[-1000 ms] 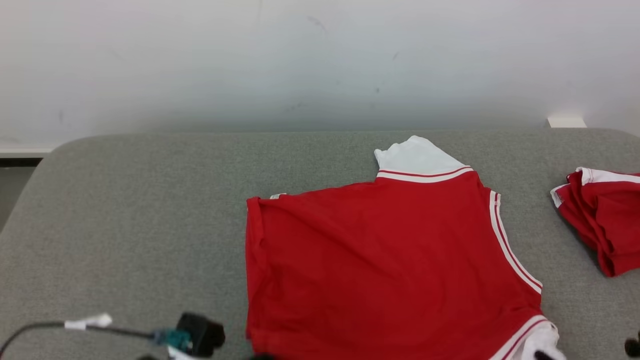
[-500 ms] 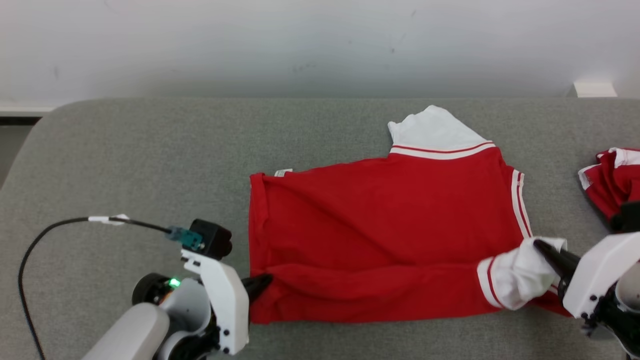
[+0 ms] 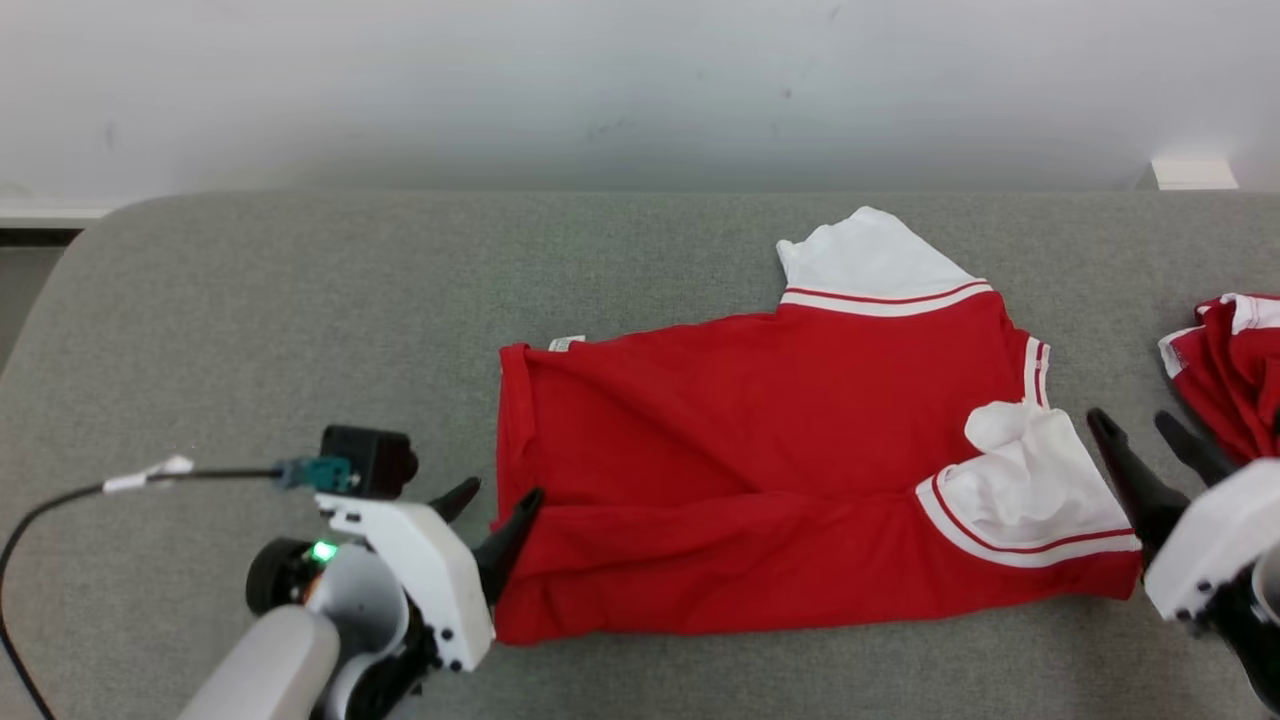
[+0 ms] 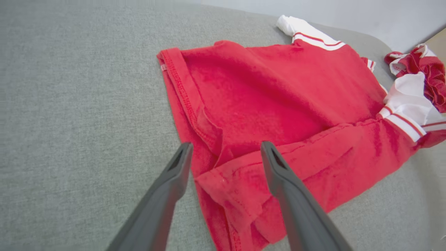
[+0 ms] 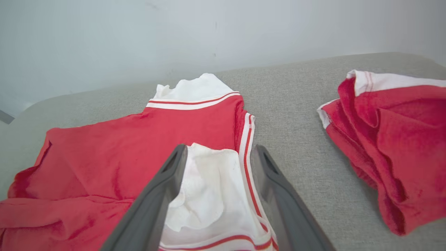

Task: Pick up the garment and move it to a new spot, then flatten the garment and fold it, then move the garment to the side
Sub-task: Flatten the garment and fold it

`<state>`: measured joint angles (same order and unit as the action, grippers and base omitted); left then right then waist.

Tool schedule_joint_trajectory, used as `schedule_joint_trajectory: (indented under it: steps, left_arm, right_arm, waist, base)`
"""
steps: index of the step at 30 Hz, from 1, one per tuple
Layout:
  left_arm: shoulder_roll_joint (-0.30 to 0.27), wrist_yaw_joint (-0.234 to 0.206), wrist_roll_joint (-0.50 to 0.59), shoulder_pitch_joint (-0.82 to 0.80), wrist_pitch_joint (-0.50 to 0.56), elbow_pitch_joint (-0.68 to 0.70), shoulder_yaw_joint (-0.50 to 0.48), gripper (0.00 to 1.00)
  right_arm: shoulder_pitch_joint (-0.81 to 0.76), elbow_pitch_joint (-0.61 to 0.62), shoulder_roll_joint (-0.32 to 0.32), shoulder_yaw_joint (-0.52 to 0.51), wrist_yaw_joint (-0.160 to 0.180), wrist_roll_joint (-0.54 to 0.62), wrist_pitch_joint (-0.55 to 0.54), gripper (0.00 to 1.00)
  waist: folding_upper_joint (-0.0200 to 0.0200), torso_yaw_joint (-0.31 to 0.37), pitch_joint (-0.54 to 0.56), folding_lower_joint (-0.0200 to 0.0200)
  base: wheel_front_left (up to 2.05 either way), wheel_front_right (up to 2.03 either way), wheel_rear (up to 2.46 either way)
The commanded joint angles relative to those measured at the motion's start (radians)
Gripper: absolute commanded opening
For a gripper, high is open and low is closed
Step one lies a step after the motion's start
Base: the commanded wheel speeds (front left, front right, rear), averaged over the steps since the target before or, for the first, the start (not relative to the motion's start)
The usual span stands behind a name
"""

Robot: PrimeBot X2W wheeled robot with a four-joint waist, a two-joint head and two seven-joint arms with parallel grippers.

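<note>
garment part-folded; l end effector, r end effector both spread

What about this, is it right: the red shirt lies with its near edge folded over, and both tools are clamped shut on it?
No: both tools stand open. The wrist views show the left tool and right tool with fingers spread, gripping nothing. The red shirt is folded over as you say.

Second garment, cut by the right edge; cable, running off the left edge; label at the garment hem, too small to read; left forearm, cut by the bottom edge; right gripper body, cut by the right edge; cloth under the garment's folded near strip, hidden.
</note>
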<state>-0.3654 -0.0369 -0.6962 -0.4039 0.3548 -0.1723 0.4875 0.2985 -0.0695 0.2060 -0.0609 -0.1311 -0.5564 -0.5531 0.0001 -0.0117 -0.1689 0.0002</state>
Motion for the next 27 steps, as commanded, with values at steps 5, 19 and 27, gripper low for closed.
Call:
schedule_joint_trajectory:
  steps: [5,19,27]
  left_arm:
    - [-0.021,-0.047,-0.003,0.165,-0.026,0.150,0.005,1.00]
    - [-0.009,-0.070,-0.002,0.206,-0.022,0.121,0.032,1.00]
    - [0.055,-0.018,-0.055,0.172,0.009,0.011,0.073,0.37]
  right_arm:
    - [-0.183,0.090,0.104,0.022,0.001,0.035,0.074,1.00]
    - [-0.199,-0.026,0.111,0.122,0.001,0.115,0.151,1.00]
    - [-0.116,-0.184,0.105,0.176,0.002,0.100,0.154,0.69]
  waist:
    - [-0.0001,0.001,0.014,-0.0002]
    - [-0.0001,0.003,-0.054,-0.0002]
    - [-0.0001,-0.004,-0.065,-0.0002]
  base:
    - [0.00,0.00,0.00]
    - [0.00,0.00,0.00]
    - [0.00,0.00,0.00]
